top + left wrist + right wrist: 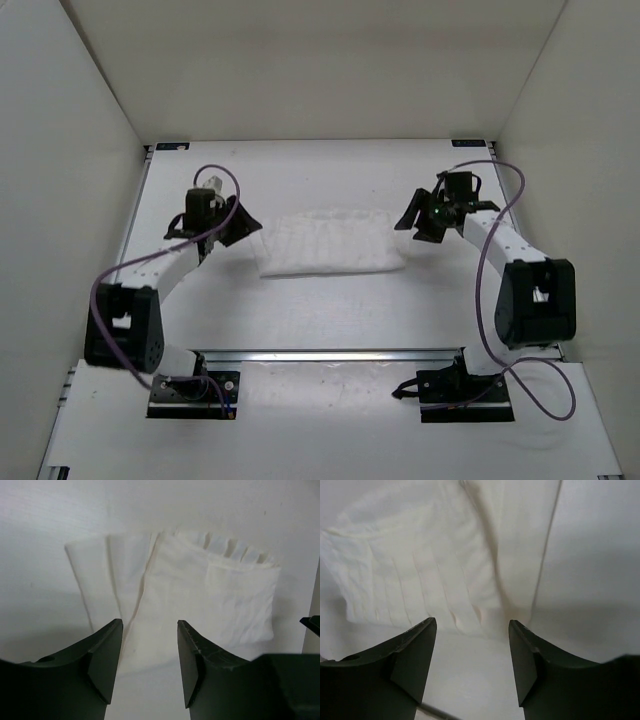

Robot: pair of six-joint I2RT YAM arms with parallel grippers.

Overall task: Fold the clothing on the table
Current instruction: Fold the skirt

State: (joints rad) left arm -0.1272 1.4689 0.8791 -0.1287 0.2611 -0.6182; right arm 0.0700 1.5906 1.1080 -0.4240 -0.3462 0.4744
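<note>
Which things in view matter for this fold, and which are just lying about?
In the job: clothing, table, left gripper, right gripper, both open.
Just there: purple cables, metal rail, white walls.

Clothing (330, 242) on table (340, 325), mid-surface

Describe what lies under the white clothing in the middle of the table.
The clothing lies flat on the white table, which shows all round it. Its folded layers overlap; the surface directly beneath is covered and cannot be seen.
</note>
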